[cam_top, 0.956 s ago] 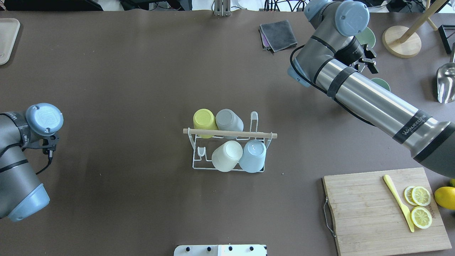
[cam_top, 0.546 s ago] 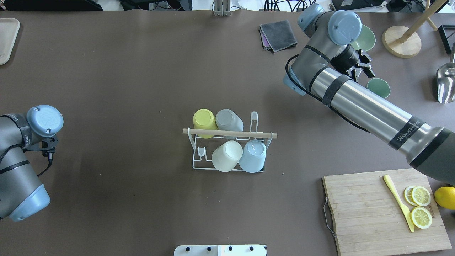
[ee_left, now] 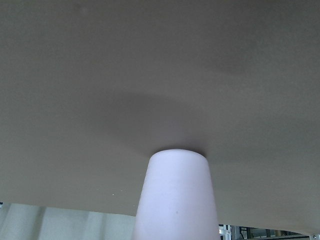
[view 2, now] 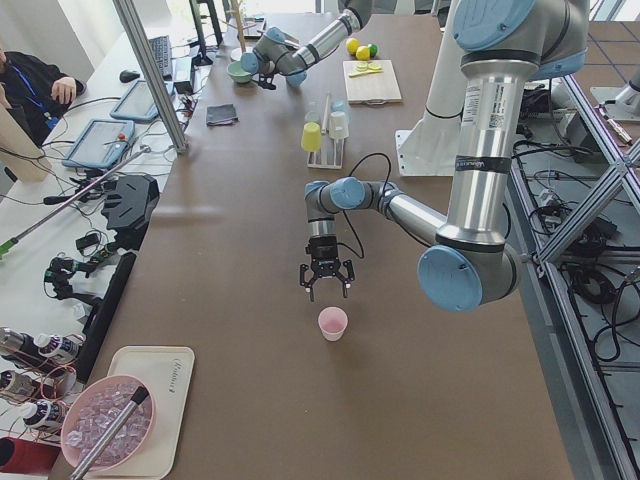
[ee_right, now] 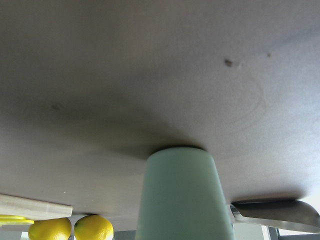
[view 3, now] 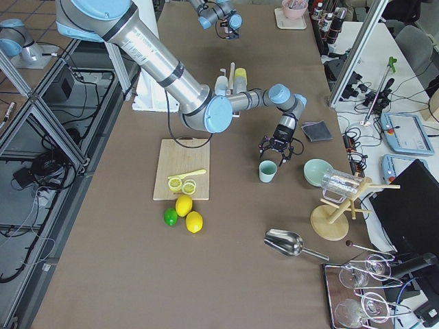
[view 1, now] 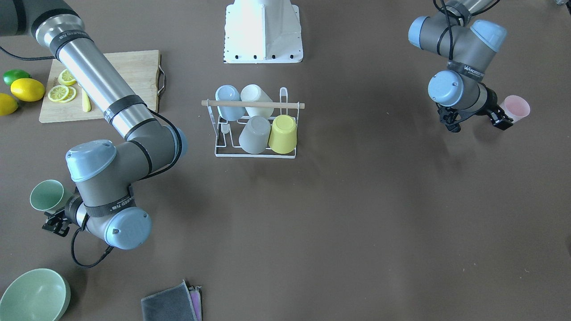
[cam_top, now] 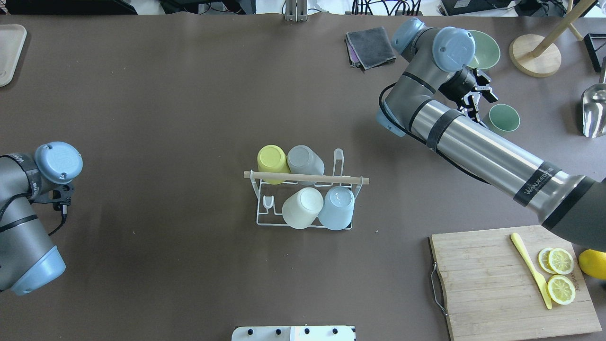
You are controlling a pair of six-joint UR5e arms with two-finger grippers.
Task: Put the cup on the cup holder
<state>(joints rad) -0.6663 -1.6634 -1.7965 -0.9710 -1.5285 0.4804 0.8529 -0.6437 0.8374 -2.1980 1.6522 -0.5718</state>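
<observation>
Front-facing, left and left wrist: pink cup (view 1: pixel 516 108) | overhead: out of frame

Six cups (view 1: pixel 254 134), one cup holder (view 1: pixel 252 104), two bowls (view 1: pixel 33 294), two lemons (view 1: pixel 27 89), one lime (view 1: pixel 15 76), one cutting board (view 1: pixel 129 67), one scoop (view 3: pixel 285 241).

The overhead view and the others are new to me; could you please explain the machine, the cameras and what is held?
These are two robot arms at a table. One camera looks down from behind the robot, one faces it, two stand at the table's ends, and one rides on each wrist. In the middle stands the cup holder, bearing four cups. The left end effector hangs open near a pink cup; the right end effector hangs open by a green cup. Nothing is held. A cutting board, a green bowl and a grey cloth lie elsewhere.
</observation>
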